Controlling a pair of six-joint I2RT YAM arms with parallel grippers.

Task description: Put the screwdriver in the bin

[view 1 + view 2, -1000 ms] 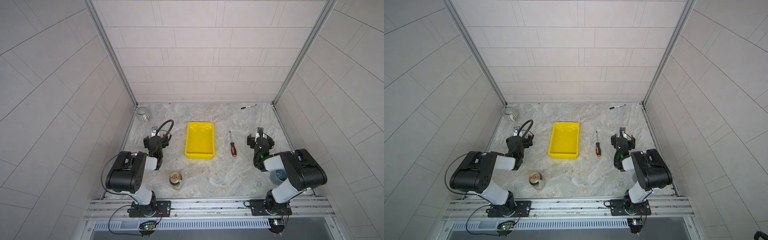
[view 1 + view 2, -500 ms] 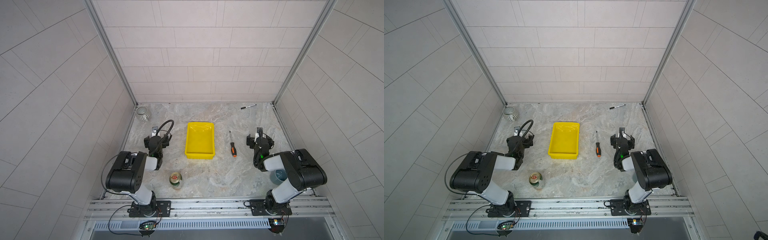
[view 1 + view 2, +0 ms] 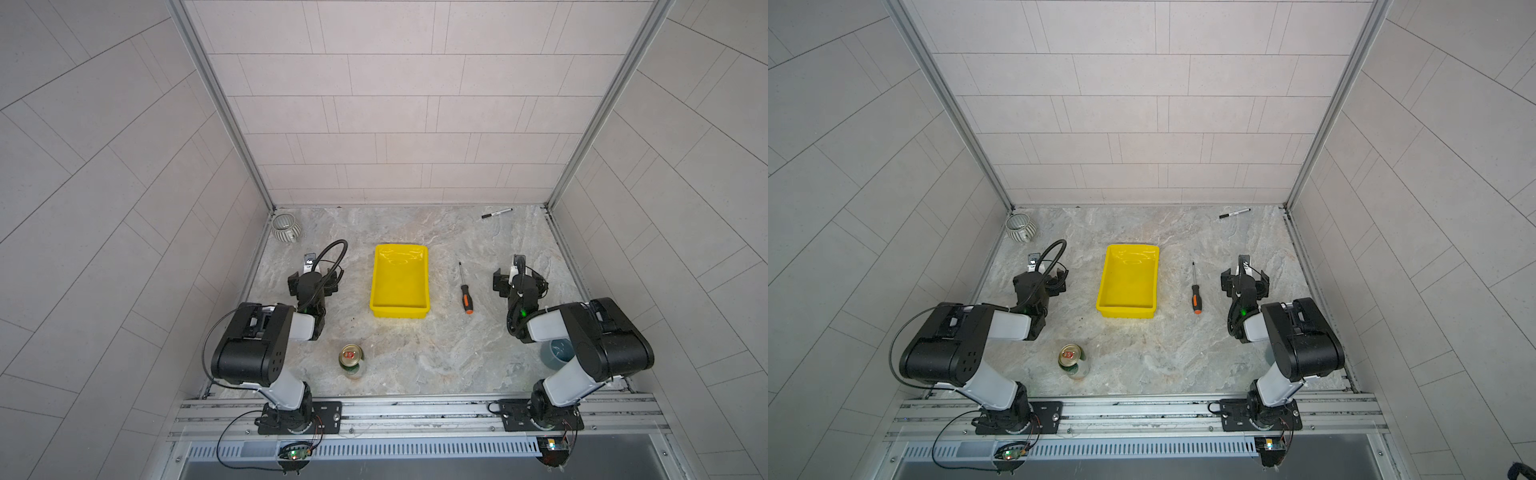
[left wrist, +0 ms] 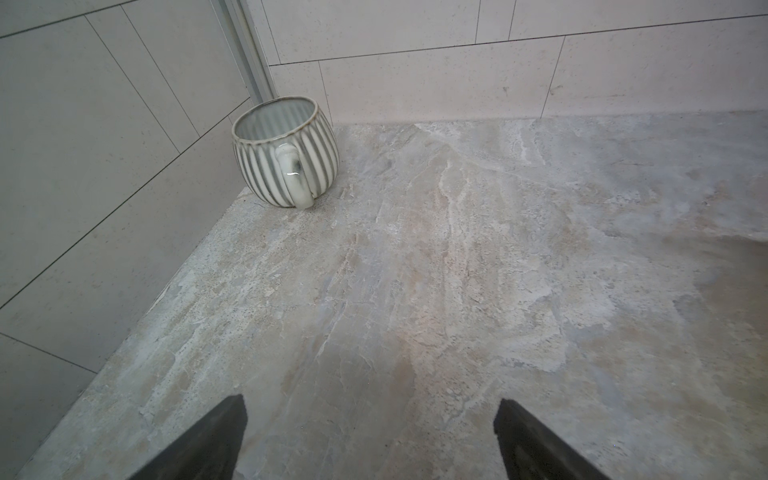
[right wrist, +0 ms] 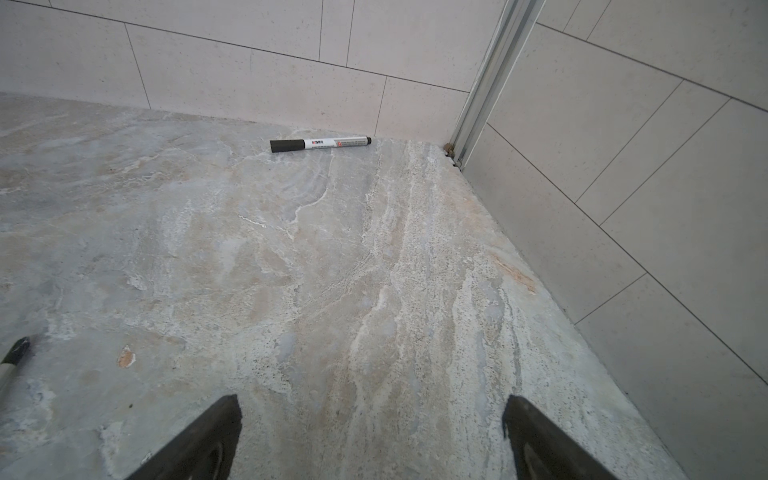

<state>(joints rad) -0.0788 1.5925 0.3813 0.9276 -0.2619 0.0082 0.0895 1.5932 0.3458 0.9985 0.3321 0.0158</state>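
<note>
The screwdriver lies flat on the stone table, shaft toward the back wall, orange-capped handle toward the front. It rests just right of the yellow bin, which holds nothing. My right gripper hovers low to the right of the screwdriver, open and apart from it. Only the screwdriver's dark tip shows at the edge of the right wrist view. My left gripper is open, left of the bin, over bare table.
A ribbed grey mug stands in the back left corner. A black marker lies near the back right corner. A drink can stands front left. A blue-grey cup sits partly hidden under the right arm.
</note>
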